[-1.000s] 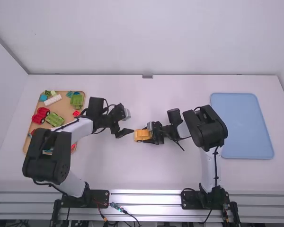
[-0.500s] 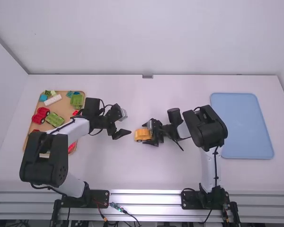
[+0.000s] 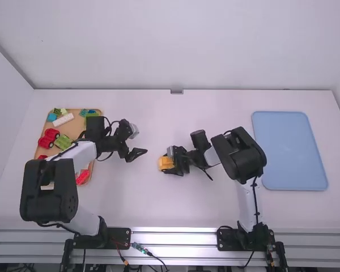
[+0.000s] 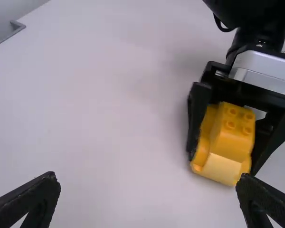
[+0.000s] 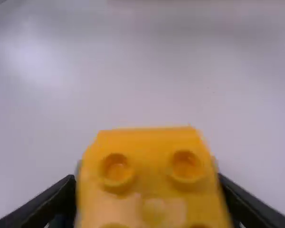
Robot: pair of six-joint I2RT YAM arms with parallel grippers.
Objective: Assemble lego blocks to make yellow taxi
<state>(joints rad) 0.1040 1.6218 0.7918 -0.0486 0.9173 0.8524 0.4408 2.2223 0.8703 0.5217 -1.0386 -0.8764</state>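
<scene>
Around the middle of the table, my right gripper (image 3: 177, 161) is closing on the yellow taxi body (image 3: 165, 162). To the left of it, a short gap apart, my left gripper (image 3: 137, 154) stands open and holds nothing. In the left wrist view the taxi body (image 4: 233, 130) has a raised studded block on top and sits between the other arm's fingers, beyond my left gripper (image 4: 149, 187), whose fingertips are wide apart. Yellow studs of the taxi body (image 5: 152, 175) fill the near part of the right wrist view, between the fingers of my right gripper (image 5: 147, 194).
A wooden tray (image 3: 76, 131) at the left holds a red car (image 3: 47, 137), green pieces (image 3: 64, 141), a white brick (image 3: 63, 119) and a red piece (image 3: 83, 177). A light blue tray (image 3: 289, 150) lies at the right.
The left gripper has drawn away to the left, widening its gap from the taxi body. The right gripper has shifted slightly left, further over the taxi body.
</scene>
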